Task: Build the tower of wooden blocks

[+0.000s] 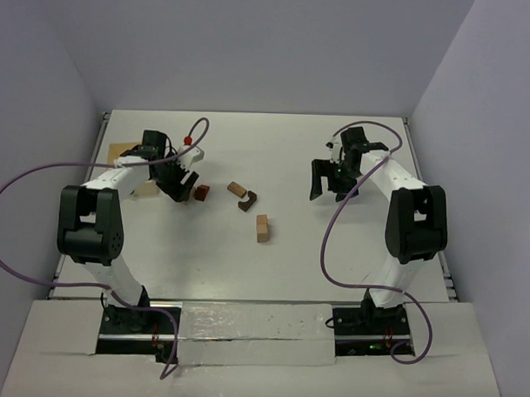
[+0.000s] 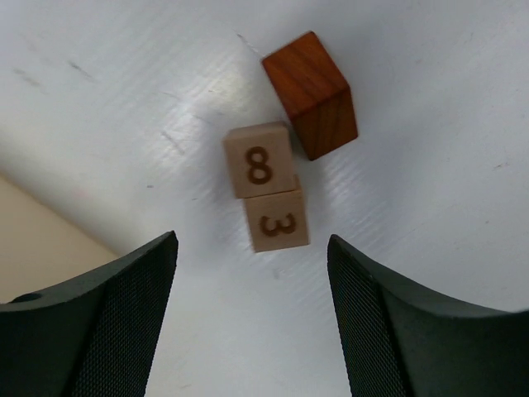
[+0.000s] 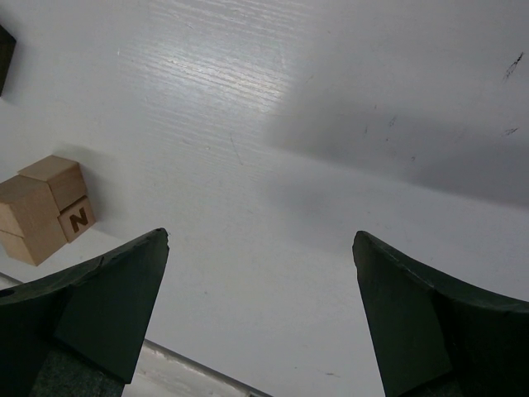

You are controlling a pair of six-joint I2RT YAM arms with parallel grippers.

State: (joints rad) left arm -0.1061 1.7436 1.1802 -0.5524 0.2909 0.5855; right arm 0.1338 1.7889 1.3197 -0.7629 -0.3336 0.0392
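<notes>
- The left claw (image 2: pixel 252 240) is hanging released, its two dark, mesh-textured fingers (image 2: pixel 124 322) spread wide and gripping nothing.
- Two pale, smooth-faced wooden cubes are lying straight ahead of its open gap, touching each other. The cube stamped 3 (image 2: pixel 277 222) is nearer the fingertips and the cube stamped 8 (image 2: pixel 258 161) is just beyond it.
- An orange-brown cube (image 2: pixel 310 93) with fine grain is sitting just past the 8, turned off square to the pale pair.
- A pale wooden tray (image 1: pixel 120 149) is lying on the outer side of the left claw, partly covered by the arm. What it is holding cannot be made out.
- The right claw (image 3: pixel 260 234) is also hanging released, with only the scuffed white table (image 3: pixel 331 124) showing between its fingers.
- A cluster of pale blocks (image 3: pixel 41 207), one face marked N, is lying off beyond its left finger, outside the gap.
- A tan block (image 1: pixel 237 189) and a dark arch-shaped piece (image 1: pixel 247 200) are lying just beside each other between the two claws, nearer the left one.
</notes>
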